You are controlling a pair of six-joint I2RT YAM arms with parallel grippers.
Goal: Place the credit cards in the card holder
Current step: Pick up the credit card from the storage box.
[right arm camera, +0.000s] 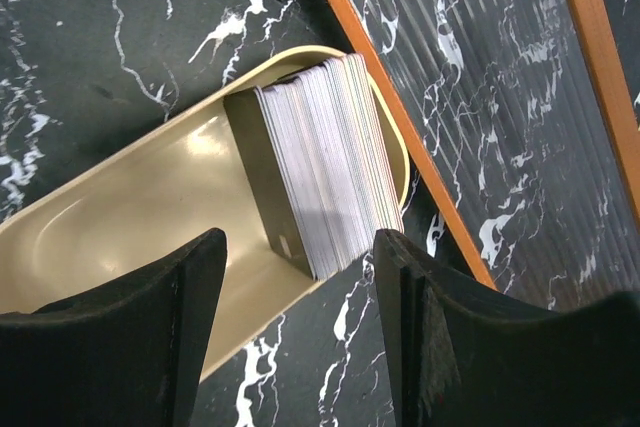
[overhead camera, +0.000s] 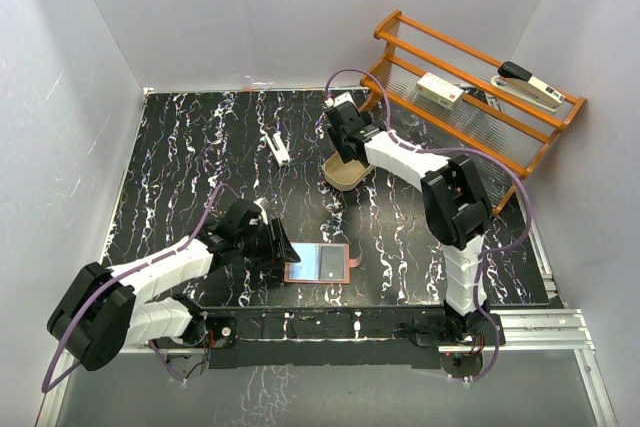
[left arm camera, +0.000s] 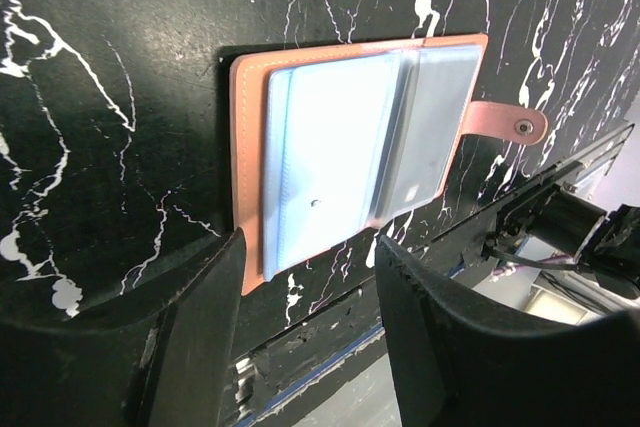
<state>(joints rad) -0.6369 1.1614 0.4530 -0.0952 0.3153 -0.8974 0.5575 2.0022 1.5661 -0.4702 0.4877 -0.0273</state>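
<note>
Top view: the left tool (overhead camera: 276, 243) sits at the lower left of centre, just beside the left edge of the card holder (overhead camera: 318, 263). The holder lies open and flat on the counter (overhead camera: 200, 147), low in the frame. The right tool (overhead camera: 345, 139) hangs over the tan tray (overhead camera: 348, 179) at upper centre, next to the wooden rack (overhead camera: 470, 82). The credit cards are hidden beneath it here.

Left wrist view: the card holder fills the upper middle, pale inside facing up, tab at the right. Its near edge shows between the left tool's fingers, which stand apart and grip nothing (whether a fingertip touches the leather I cannot tell).

Right wrist view: the credit cards (right arm camera: 325, 157) stand as a stack on edge at the right end of the tray, mid-frame, just beyond the gap between the fingers. The right tool is open and holds nothing.

The step in hand looks like the first fetch of cards. The next move calls for the right tool to descend so its fingers straddle the stack's faces, then close on cards and not on the tray wall.
</note>
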